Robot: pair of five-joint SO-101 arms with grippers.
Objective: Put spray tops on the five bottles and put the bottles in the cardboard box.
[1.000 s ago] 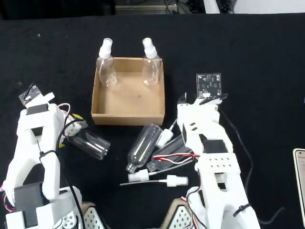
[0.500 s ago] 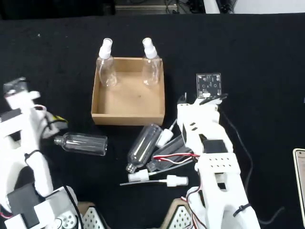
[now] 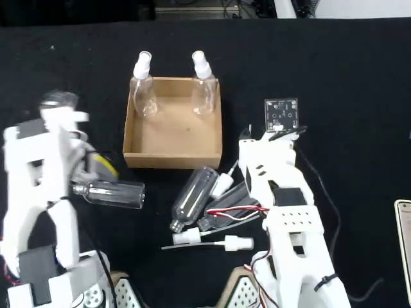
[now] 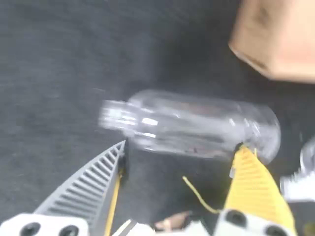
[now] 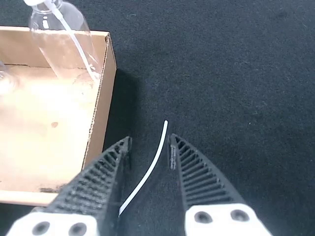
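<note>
Left tool (image 4: pixel 182 144) back at capless bottle (image 4: pixel 197 123)

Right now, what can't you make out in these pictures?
Left wrist view: blur hides whether the left pincer touches the bottle.
Right wrist view: the right pincer hides what the tube joins.
High view: the right arm covers part of a second bottle; the edge cuts off a flat thing.

Black cloth covers the table (image 3: pixel 359 64); cables (image 3: pixel 247 8) lie behind it.
</note>
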